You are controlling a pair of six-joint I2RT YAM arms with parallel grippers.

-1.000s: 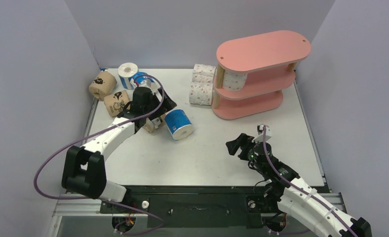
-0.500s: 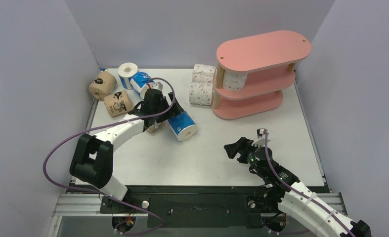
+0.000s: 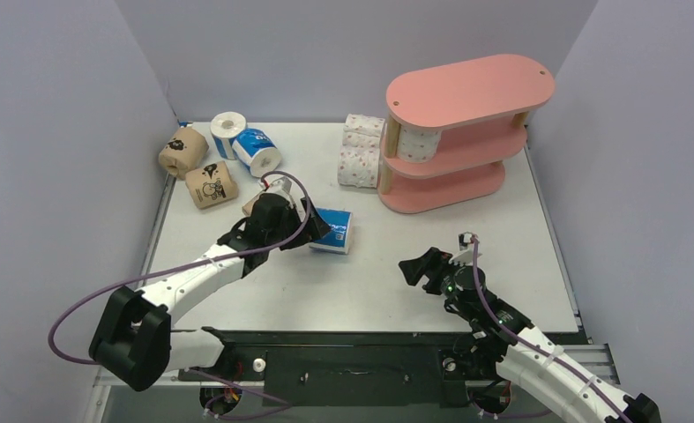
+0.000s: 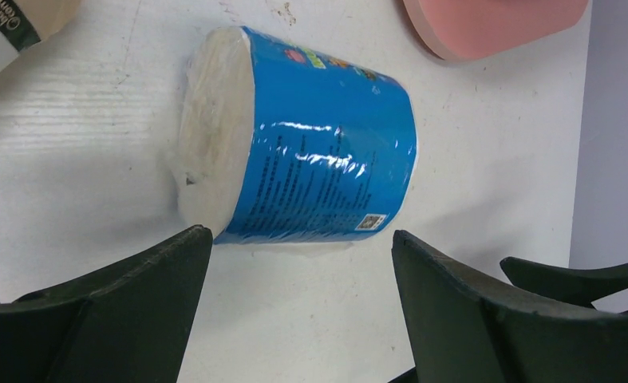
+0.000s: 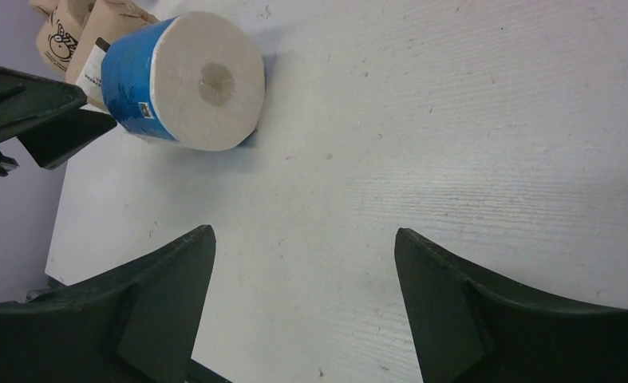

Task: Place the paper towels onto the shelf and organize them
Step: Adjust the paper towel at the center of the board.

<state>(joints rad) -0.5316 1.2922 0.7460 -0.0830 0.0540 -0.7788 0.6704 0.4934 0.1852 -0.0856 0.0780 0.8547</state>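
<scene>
A blue roll [image 3: 335,231] lies on its side mid-table; it also shows in the left wrist view [image 4: 310,140] and the right wrist view [image 5: 184,80]. My left gripper [image 3: 315,234] [image 4: 301,235] is open, its tips just short of the roll, holding nothing. My right gripper [image 3: 416,264] [image 5: 304,233] is open and empty over bare table to the roll's right. The pink shelf [image 3: 466,92] stands at the back right with one pink-dotted roll [image 3: 418,143] on its middle tier. Two more dotted rolls [image 3: 359,166] lie left of it.
Two brown rolls [image 3: 182,152] [image 3: 211,183] and two blue rolls [image 3: 228,130] [image 3: 257,150] lie at the back left. A third brown roll [image 3: 253,204] is partly hidden behind my left wrist. Grey walls close in the table on three sides.
My left gripper has swung right and toward the near edge, away from the brown rolls. The blue roll has shifted slightly right and turned. My right gripper has drifted slightly nearer.
</scene>
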